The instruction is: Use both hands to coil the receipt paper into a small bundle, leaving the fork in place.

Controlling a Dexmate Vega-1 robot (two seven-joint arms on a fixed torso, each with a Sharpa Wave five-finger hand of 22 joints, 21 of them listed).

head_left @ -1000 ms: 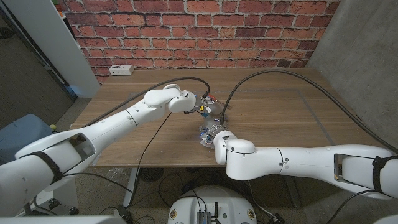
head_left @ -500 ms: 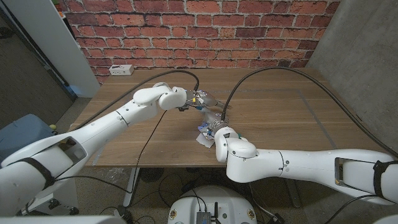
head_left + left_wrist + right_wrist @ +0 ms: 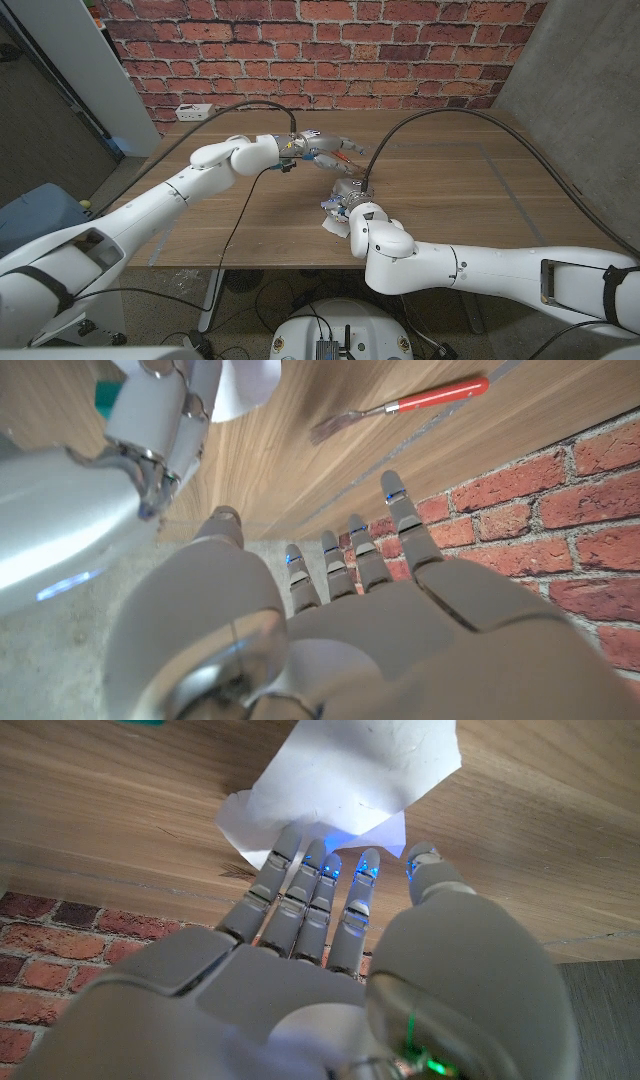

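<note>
The white receipt paper [image 3: 329, 222] lies crumpled on the wooden table [image 3: 450, 190] near its front edge. It also shows as a creased white sheet [image 3: 350, 770] in the right wrist view. My right hand [image 3: 348, 200] is over it, and its outstretched fingertips [image 3: 322, 860] touch the paper's near edge without gripping. My left hand [image 3: 318, 146] hovers further back with fingers spread and nothing in it. The fork [image 3: 400, 405], with a red handle, lies on the table beyond the left hand [image 3: 340, 610]; in the head view a bit of red [image 3: 345, 149] shows by the left fingers.
A white power strip [image 3: 195, 112] sits at the table's back left corner before the brick wall. Black cables arc over the table from both arms. Bare wood stretches to the right of the paper.
My left hand has drawn back from the paper toward the far side and spread its fingers. The right hand stays at the paper.
</note>
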